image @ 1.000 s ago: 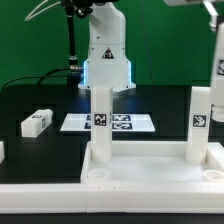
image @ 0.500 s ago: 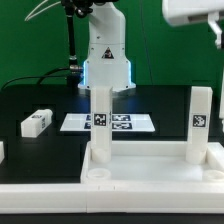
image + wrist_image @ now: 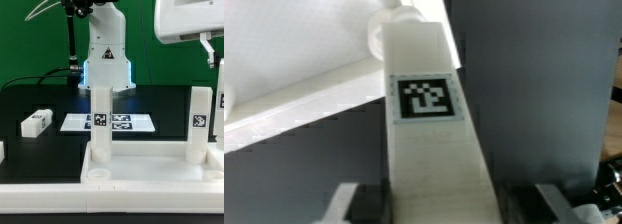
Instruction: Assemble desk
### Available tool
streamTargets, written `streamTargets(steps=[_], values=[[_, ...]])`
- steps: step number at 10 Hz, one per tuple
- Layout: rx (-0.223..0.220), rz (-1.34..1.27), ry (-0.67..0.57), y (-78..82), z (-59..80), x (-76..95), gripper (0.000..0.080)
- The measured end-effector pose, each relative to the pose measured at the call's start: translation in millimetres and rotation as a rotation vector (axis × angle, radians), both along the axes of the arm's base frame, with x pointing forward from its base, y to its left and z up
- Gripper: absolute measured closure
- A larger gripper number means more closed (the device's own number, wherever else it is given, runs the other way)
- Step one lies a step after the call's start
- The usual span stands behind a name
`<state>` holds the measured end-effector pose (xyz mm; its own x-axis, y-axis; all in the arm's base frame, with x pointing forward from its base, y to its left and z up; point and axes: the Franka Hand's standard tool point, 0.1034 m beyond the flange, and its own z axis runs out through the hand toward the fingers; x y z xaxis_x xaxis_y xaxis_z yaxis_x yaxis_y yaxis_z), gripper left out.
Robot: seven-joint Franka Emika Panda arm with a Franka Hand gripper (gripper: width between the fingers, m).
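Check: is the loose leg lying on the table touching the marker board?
Apart. The exterior view shows a strip of black table between the loose leg and the near edge of the marker board.

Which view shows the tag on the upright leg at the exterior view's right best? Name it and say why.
The wrist view: the tag sits large and sharp on the leg, its pattern legible. The exterior view shows it only small, partway up the leg.

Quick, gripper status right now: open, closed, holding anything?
Gripper: closed, holding the upright leg.
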<state>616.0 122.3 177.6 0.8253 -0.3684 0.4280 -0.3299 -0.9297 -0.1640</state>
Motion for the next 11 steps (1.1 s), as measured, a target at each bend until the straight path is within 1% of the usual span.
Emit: streamTargets(steps=[3, 5, 7, 9, 11], values=[[0.001, -0.006, 0.007, -2.9, -8.6, 7.0, 0.0511], [0.003, -0.019, 0.016, -4.6, -16.9, 9.9, 0.0511], [0.005, -0.025, 0.018, -6.0, -20.5, 13.6, 0.0511], [0.01, -0.033, 0.019, -8.6, -21.2, 15.9, 0.0511], [0.005, -0.036, 0.025, -12.9, -28.0, 18.5, 0.0511]])
